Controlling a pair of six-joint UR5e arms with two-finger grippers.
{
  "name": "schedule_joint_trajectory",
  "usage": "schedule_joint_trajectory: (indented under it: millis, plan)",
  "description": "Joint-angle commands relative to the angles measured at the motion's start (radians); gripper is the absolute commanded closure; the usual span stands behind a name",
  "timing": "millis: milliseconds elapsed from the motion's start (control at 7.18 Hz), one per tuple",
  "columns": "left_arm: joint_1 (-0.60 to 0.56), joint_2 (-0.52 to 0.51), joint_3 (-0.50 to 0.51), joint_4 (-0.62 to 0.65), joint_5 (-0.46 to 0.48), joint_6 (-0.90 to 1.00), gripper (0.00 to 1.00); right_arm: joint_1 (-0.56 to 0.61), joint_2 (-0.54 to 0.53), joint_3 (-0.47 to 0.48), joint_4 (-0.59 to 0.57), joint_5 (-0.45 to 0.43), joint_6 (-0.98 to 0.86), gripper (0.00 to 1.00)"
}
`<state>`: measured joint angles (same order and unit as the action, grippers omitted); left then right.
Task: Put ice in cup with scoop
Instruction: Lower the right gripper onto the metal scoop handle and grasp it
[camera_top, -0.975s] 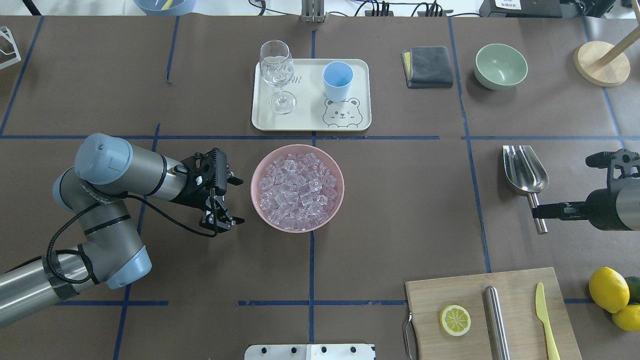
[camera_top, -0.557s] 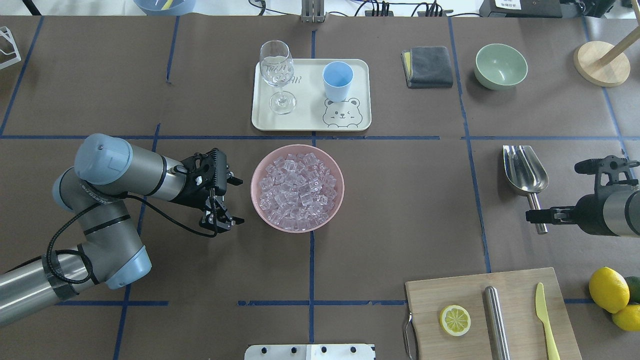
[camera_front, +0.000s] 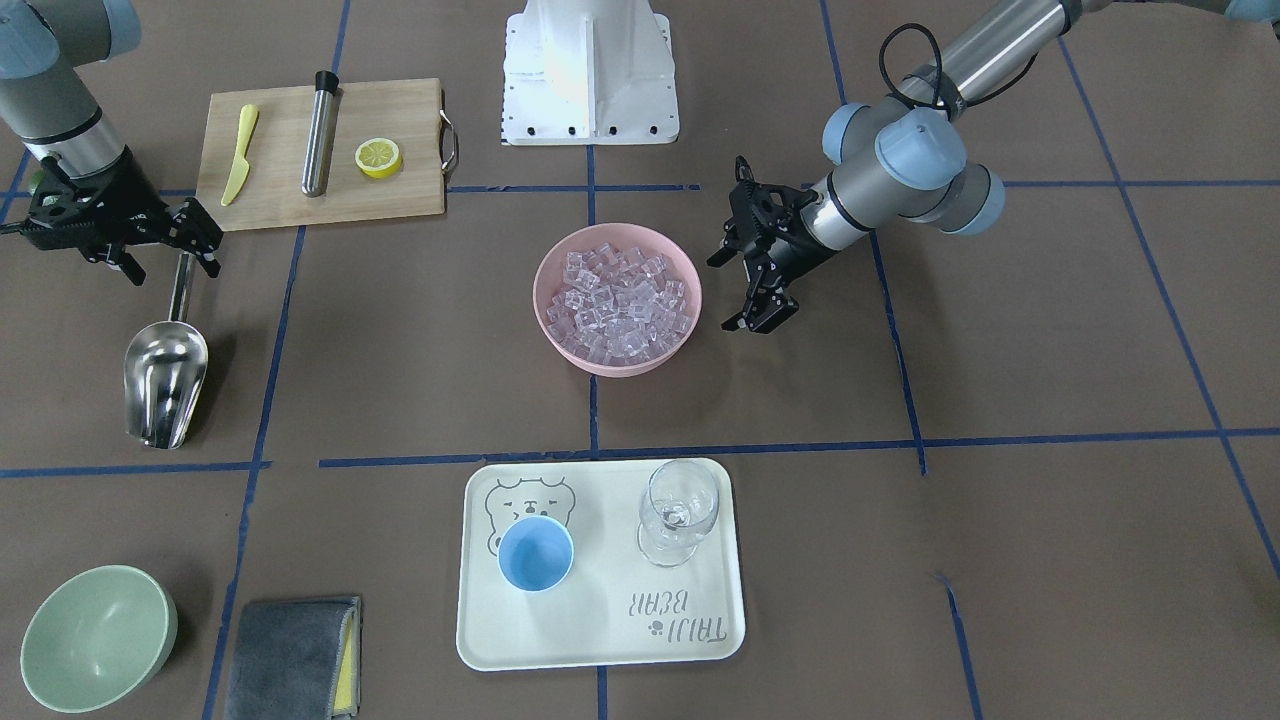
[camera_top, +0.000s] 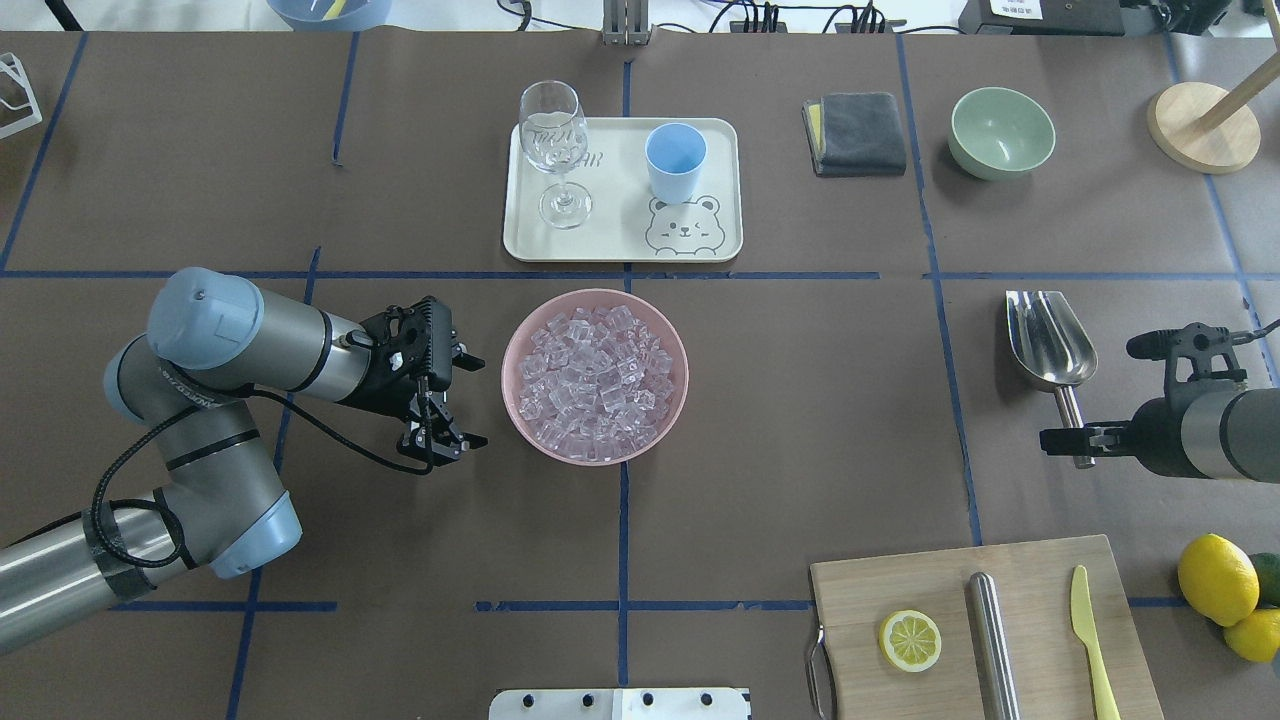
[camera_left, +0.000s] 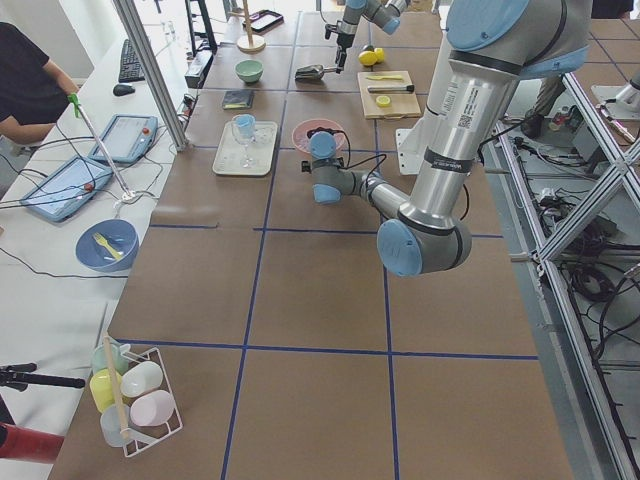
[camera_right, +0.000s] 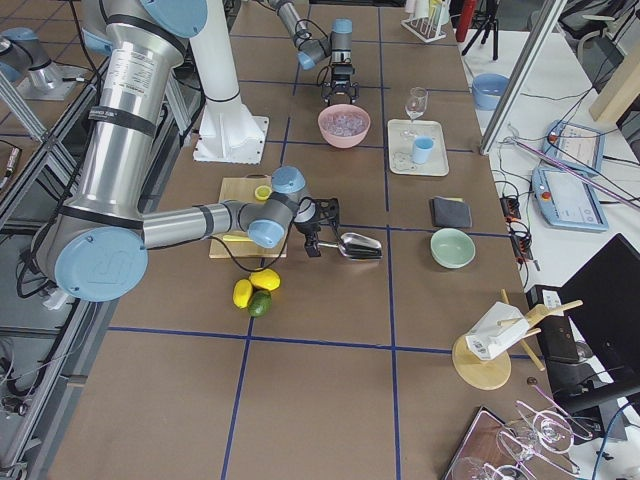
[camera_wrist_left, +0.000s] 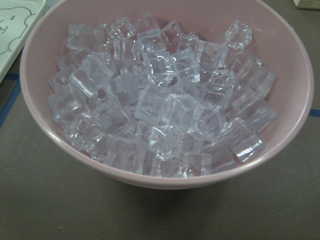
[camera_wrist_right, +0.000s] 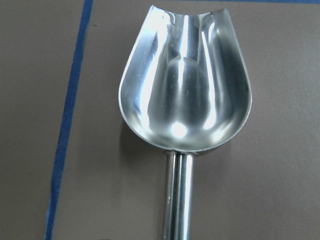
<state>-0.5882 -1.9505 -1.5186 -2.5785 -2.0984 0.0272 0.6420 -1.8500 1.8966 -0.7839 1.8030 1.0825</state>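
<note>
Right gripper (camera_front: 172, 268): jaws are held apart, with the rod handle of the scoop (camera_top: 1050, 340) lying between them.
Left gripper (camera_top: 478, 401): jaws are spread and empty.
Ice (camera_top: 597, 380): heaped in the pink bowl (camera_top: 515, 400) just ahead of the left jaws.
Cup (camera_top: 676, 160): set on the tray (camera_top: 620, 240), well beyond both.

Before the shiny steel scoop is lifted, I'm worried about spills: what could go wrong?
The shiny steel scoop lies flat; its thin handle could roll or twist in the right gripper. The clear ice cubes are heaped in the pink bowl, which the open left gripper is not touching, so digging may shove it or spill cubes. The small light-blue cup stands near the clear wine glass; cubes may miss.
</note>
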Motion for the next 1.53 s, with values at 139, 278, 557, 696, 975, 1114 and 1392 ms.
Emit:
schedule_joint_trajectory:
  millis: [139, 278, 557, 696, 975, 1114, 1392]
  plan:
    - [-0.001, 0.007, 0.000, -0.002, 0.000, 0.000, 0.00, -0.008, 0.031, -0.031, 0.000, -0.010, 0.001, 0.31]
    - [-0.001, 0.007, 0.000, -0.002, -0.002, 0.000, 0.00, -0.011, 0.031, -0.033, -0.003, -0.020, 0.001, 0.51]
    - [-0.002, 0.009, 0.000, -0.003, -0.002, 0.000, 0.00, -0.015, 0.031, -0.039, -0.003, -0.022, -0.010, 0.84]
    - [-0.002, 0.009, 0.000, -0.002, -0.002, 0.000, 0.00, -0.013, 0.028, -0.039, -0.003, -0.024, -0.013, 0.99]
    - [-0.002, 0.009, -0.002, -0.003, -0.002, 0.000, 0.00, -0.015, 0.025, -0.028, 0.000, -0.030, -0.038, 1.00]
    - [-0.002, 0.009, -0.002, -0.005, -0.002, 0.000, 0.00, -0.012, 0.023, 0.014, -0.003, -0.019, -0.164, 1.00]
    - [-0.004, 0.009, -0.003, -0.009, -0.002, 0.000, 0.00, -0.016, 0.031, 0.103, -0.009, -0.030, -0.181, 1.00]
